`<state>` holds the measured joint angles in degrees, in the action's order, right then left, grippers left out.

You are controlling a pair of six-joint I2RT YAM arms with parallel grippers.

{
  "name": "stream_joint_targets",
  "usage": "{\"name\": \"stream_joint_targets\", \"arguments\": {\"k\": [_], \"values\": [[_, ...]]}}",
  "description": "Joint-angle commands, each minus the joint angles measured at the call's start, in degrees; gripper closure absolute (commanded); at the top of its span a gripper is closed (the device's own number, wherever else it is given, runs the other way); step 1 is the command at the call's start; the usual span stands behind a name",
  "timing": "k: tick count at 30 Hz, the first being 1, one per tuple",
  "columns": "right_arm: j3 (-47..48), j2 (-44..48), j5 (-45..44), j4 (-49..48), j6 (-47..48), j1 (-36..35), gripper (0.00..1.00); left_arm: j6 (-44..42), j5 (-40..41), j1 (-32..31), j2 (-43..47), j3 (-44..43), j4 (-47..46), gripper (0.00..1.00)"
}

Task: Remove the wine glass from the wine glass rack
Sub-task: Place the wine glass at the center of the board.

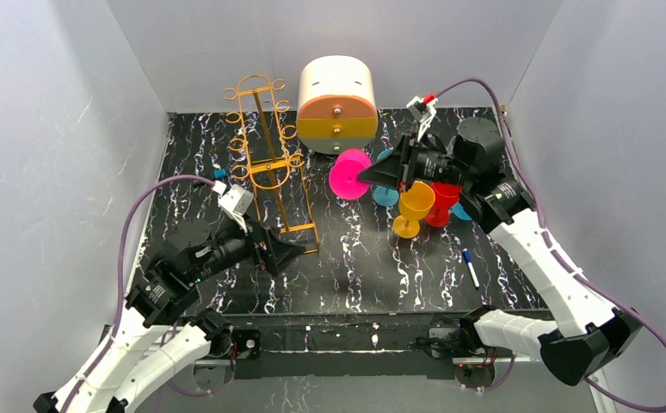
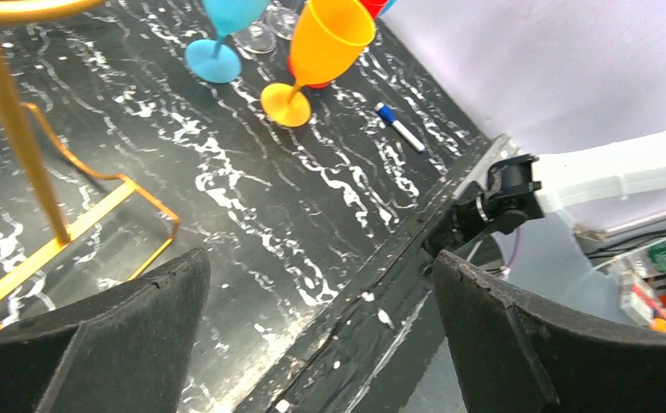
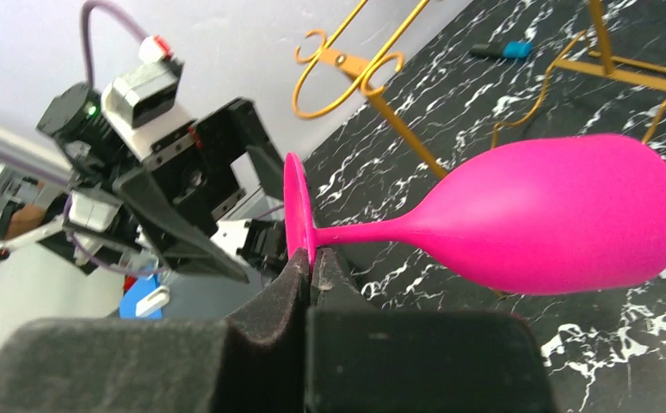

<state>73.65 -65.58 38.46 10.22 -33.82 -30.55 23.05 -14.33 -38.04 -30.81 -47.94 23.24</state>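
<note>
The orange-gold wire wine glass rack (image 1: pixel 271 159) stands at the back left of the table, with no glass on its rails. Its base shows in the left wrist view (image 2: pixel 50 249) and its scrolls in the right wrist view (image 3: pixel 347 69). My right gripper (image 1: pixel 373 175) is shut on the foot rim of a pink wine glass (image 1: pixel 349 174) and holds it sideways in the air right of the rack. In the right wrist view the glass (image 3: pixel 553 215) lies level, its foot pinched between the pads (image 3: pixel 295 275). My left gripper (image 1: pixel 299 250) is open and empty by the rack's base.
A white-and-orange round drawer box (image 1: pixel 337 105) stands at the back. Orange (image 1: pixel 414 209), red (image 1: pixel 440 203) and blue (image 1: pixel 386 194) glasses stand under my right arm. A blue-capped marker (image 1: pixel 471 268) lies at the front right. White walls close in left, right and back.
</note>
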Motion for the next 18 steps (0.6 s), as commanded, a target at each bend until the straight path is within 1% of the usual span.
{"name": "stream_joint_targets", "arguments": {"k": [1, 2, 5, 7, 9, 11, 14, 16, 18], "values": [[-5.0, 4.3, 6.4, -3.4, 0.5, -0.4, 0.99, 6.0, -5.1, 0.0, -1.0, 3.0, -9.8, 0.02], [-8.1, 5.6, 6.2, -5.3, -1.0, -0.4, 0.99, 7.6, -5.6, 0.0, -1.3, 3.4, -11.7, 0.02], [-17.7, 9.7, 6.8, -15.0, -7.7, -0.9, 0.99, 12.0, -8.7, 0.0, -3.1, 4.4, -16.4, 0.02], [-21.1, 11.6, 6.3, -17.9, -10.0, -1.4, 0.99, 14.2, -11.0, 0.0, -4.6, 4.4, -17.5, 0.04], [-21.6, 12.0, 6.0, -17.3, -9.9, -2.0, 0.99, 15.6, -14.4, 0.0, -6.1, 4.6, -18.2, 0.07], [-20.5, 11.1, 5.8, -13.9, -8.4, -2.3, 0.99, 16.9, -17.0, 0.0, -7.2, 5.4, -18.5, 0.09], [-19.0, 7.9, 6.2, -8.3, -7.1, -2.7, 0.99, 19.5, -18.8, 0.0, -8.2, 8.0, -20.1, 0.08], [-20.0, 6.5, 6.1, -9.5, -8.3, -3.1, 0.99, 20.8, -19.5, 0.1, -8.8, 9.0, -22.4, 0.12], [-21.7, 5.6, 6.1, -13.7, -10.3, -3.9, 0.99, 21.4, -19.1, 0.0, -8.7, 9.5, -23.0, 0.15]]}}
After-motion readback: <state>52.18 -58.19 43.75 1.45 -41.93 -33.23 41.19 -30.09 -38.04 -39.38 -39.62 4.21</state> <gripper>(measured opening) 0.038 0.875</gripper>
